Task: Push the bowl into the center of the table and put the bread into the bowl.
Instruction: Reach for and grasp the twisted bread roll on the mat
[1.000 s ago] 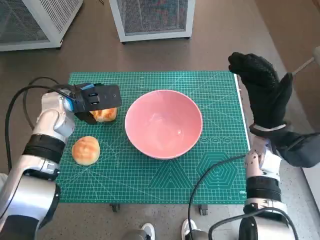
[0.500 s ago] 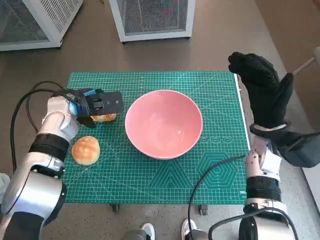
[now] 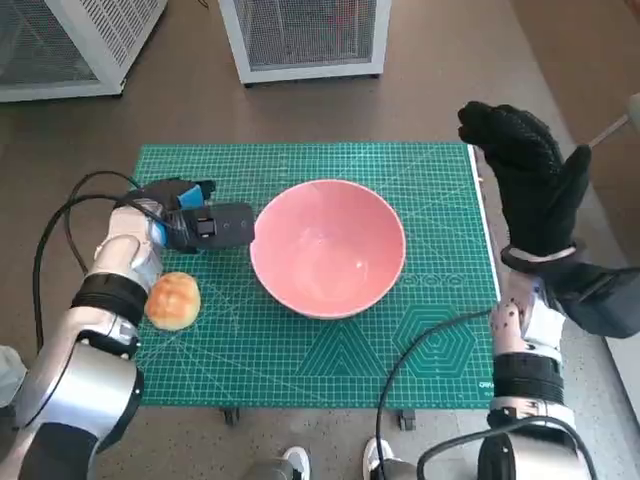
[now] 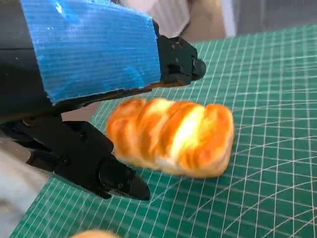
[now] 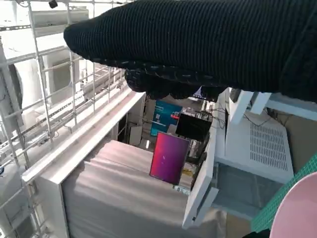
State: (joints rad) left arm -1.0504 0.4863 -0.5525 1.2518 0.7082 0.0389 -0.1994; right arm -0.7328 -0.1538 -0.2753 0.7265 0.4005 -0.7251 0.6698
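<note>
a: where is the bread?

b: the long bread (image 4: 171,136) sits between the fingers (image 4: 84,161) of the left hand (image 3: 195,222), down low on the green mat (image 3: 430,190). the hand is around it. i can't tell if it's squeezing it yet.

a: and the bowl?

b: the pink bowl (image 3: 327,247) is about in the middle of the mat. it's right next to the left hand, on the side toward the other arm. so the bread only has to go up and sideways over the rim.

a: which way does the bread lie?

b: in the wrist view its long side runs along the fingers, so they reach around its short way.

a: what about the right hand?

b: the right hand (image 3: 525,185) is up in the air past the mat's edge, fingers spread, holding nothing. it's well apart from the bread.

a: anything else near?

b: a round bun (image 3: 172,299) lies just beside the left arm. the bowl's rim is the only thing in the way, i think.
</note>
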